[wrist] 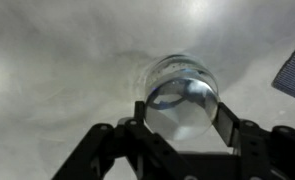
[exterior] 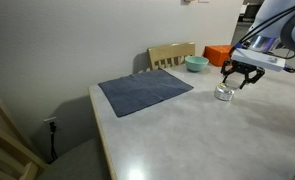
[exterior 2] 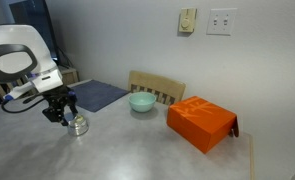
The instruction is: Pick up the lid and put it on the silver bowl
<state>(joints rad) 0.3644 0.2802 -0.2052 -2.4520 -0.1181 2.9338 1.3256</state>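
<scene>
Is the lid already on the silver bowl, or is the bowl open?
The bowl is open. In the wrist view the round lid is held between the gripper fingers, not yet on the silver bowl.

- We see the small round shiny silver metal bowl point(wrist: 183, 92) upright on the pale tabletop.
- The small round pale silvery lid point(wrist: 180, 103) is held in the gripper above it, not yet seated.

Table point(exterior 2: 137, 150): mat point(exterior: 145, 91), bowls, box point(exterior 2: 201, 122).
</scene>
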